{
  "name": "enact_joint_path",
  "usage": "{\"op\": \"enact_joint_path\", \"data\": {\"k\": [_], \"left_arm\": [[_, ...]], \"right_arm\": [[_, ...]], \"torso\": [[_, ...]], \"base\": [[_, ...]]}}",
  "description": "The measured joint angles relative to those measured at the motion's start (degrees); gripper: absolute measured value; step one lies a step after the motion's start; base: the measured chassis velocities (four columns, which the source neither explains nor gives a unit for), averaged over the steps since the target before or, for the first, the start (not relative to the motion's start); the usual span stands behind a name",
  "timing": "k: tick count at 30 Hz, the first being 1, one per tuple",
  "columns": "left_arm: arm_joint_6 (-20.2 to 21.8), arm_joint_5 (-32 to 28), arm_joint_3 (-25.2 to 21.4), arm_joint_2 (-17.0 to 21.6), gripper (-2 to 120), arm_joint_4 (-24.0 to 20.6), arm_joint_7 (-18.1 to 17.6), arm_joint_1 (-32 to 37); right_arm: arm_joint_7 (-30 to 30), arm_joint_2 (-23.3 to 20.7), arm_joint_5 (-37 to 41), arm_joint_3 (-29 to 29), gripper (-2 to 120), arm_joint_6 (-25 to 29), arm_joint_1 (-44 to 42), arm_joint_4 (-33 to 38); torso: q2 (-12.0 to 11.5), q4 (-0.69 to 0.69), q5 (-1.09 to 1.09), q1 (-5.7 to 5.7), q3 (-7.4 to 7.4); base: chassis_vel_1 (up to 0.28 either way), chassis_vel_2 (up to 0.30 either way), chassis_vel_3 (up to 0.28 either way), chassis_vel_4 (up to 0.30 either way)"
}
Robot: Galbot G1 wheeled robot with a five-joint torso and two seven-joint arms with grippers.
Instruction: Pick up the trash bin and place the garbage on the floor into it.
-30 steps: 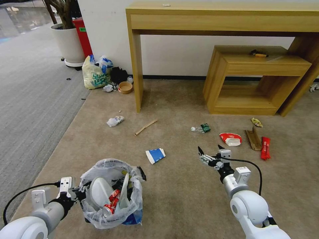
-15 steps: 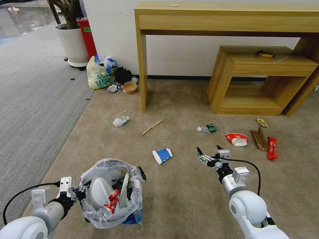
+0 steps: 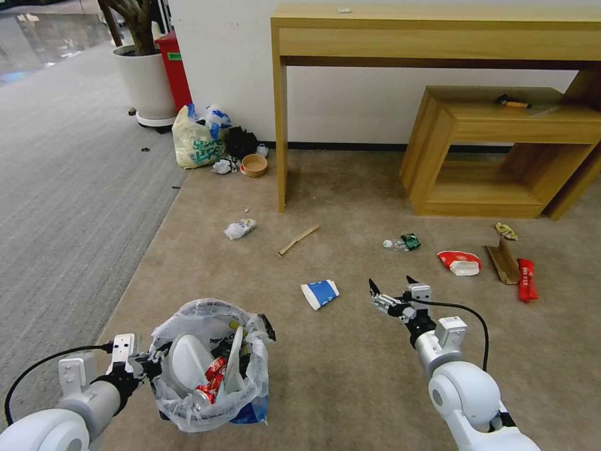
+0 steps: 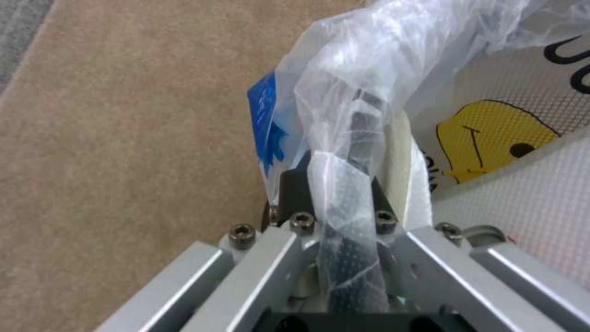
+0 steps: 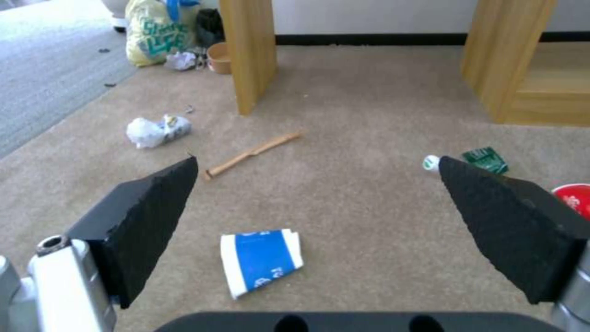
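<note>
L gripper (image 3: 145, 365) clamped on trash bin (image 3: 210, 366) rim; R gripper (image 3: 391, 290) spread wide, empty, over paper cup (image 3: 320, 293). Watch: flattened cup may slip your pinch.

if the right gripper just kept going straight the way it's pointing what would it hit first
Probably the carpet far beyond the blue-white paper cup: the open right gripper points nearly level, well above the cup. Depth is unclear; it could meet the table or wall first.

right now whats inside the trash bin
In the trash bin: a white slipper, a crushed red can and a pale flat piece. Anything beneath is covered.
</note>
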Motion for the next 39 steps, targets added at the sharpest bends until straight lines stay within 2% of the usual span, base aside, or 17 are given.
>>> {"op": "enact_joint_path", "data": {"k": [17, 39], "left_arm": [[0.0, 0.2, -0.2, 0.2, 0, -0.1, 0.4, 0.0], [0.0, 0.5, -0.2, 0.0, 0, -0.4, 0.4, 0.3]], "right_arm": [[0.4, 0.3, 0.9, 0.3, 100, -0.1, 0.0, -0.2], [0.7, 0.1, 0.9, 0.1, 100, -0.1, 0.3, -1.0]], "torso": [[0.0, 0.0, 0.01, 0.0, 0.0], [0.0, 0.0, 0.0, 0.0, 0.0]], "base": [[0.064, 0.064, -0.06, -0.068], [-0.077, 0.082, 0.083, -0.081]]}}
